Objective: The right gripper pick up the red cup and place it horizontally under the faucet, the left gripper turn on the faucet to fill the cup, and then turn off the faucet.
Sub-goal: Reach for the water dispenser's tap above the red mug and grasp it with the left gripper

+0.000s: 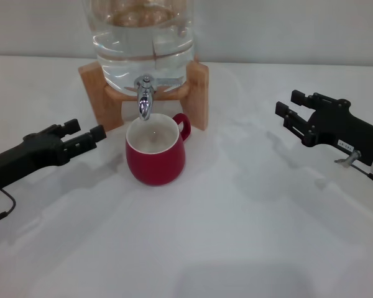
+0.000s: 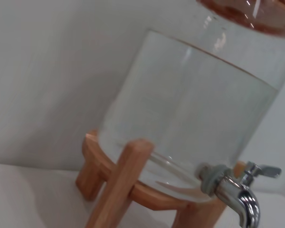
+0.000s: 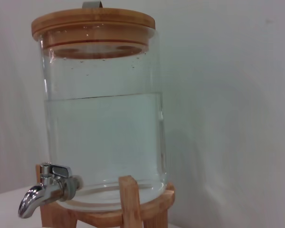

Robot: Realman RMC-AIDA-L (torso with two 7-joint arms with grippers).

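The red cup (image 1: pixel 155 158) stands upright on the white table, its white inside right under the spout of the chrome faucet (image 1: pixel 144 96). No water stream shows. The faucet also shows in the left wrist view (image 2: pixel 237 192) and in the right wrist view (image 3: pixel 42 190). My left gripper (image 1: pixel 86 129) is open and empty, left of the cup and apart from it. My right gripper (image 1: pixel 287 103) is open and empty, well to the right of the cup and the stand.
The clear glass jar (image 1: pixel 143 43) holds water and rests on a wooden stand (image 1: pixel 199 93) at the back of the table. It has a wooden lid (image 3: pixel 92 23). A white wall rises behind it.
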